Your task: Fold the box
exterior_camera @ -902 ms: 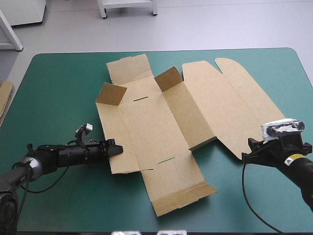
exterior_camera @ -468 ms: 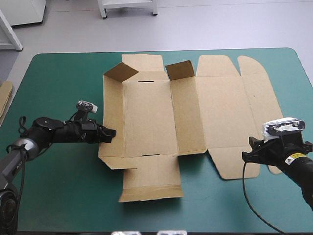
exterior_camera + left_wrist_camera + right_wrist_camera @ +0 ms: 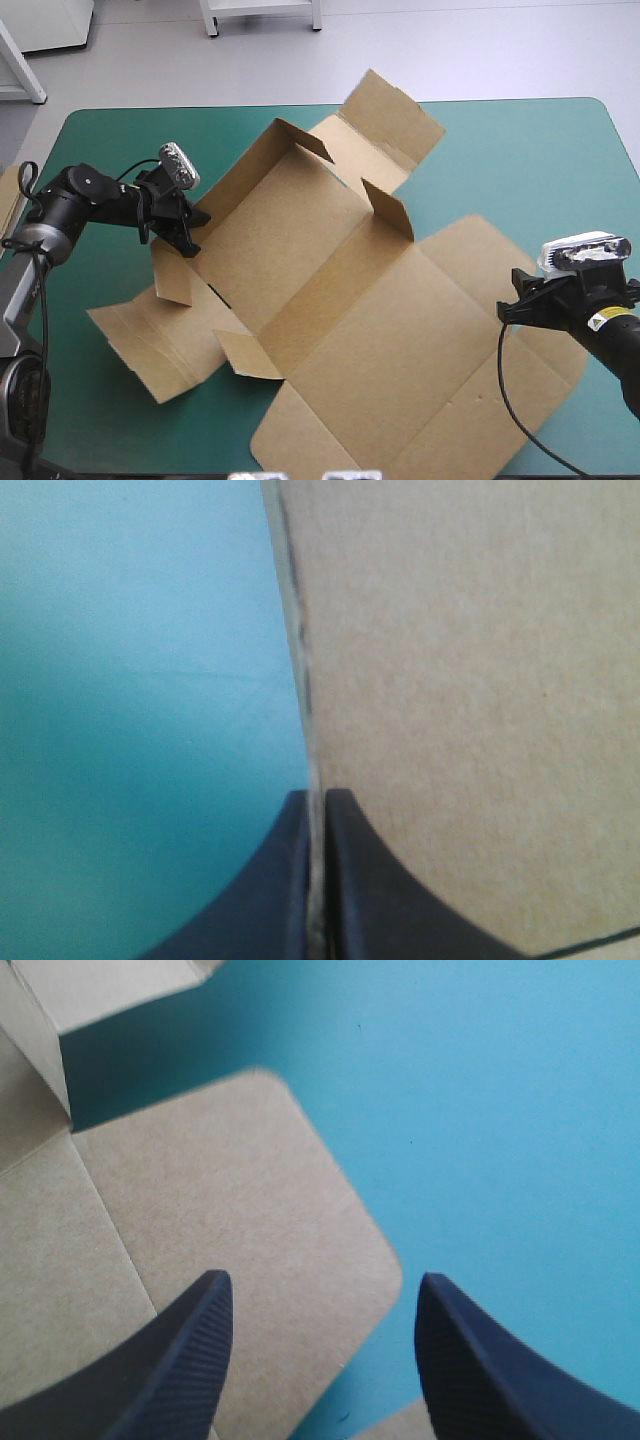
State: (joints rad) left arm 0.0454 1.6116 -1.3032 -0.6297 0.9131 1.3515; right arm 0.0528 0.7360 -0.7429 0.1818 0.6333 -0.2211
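Observation:
The brown box (image 3: 340, 300) lies slantwise across the teal-green table (image 3: 520, 150) as an open cut sheet. Short flaps stand up near its middle and its lid panel spreads toward the near right. My left gripper (image 3: 186, 232) is at the sheet's left wall. In the left wrist view the gripper (image 3: 316, 796) is shut on the box, with an edge of board (image 3: 480, 680) standing between the black fingers. My right gripper (image 3: 514, 306) hovers over the lid's right edge. In the right wrist view it (image 3: 320, 1290) stands open above a rounded lid flap (image 3: 220, 1210), holding nothing.
An edge of more brown board (image 3: 5, 210) shows at the table's left edge. Bare teal-green cover (image 3: 500, 1110) lies ahead of the right gripper and along the far right of the table. The sheet's near corner reaches the table's front edge.
The left gripper has moved to the far left, holding the box wall. The whole sheet has swung clockwise, so the lid now points to the near right. The right arm has barely moved.

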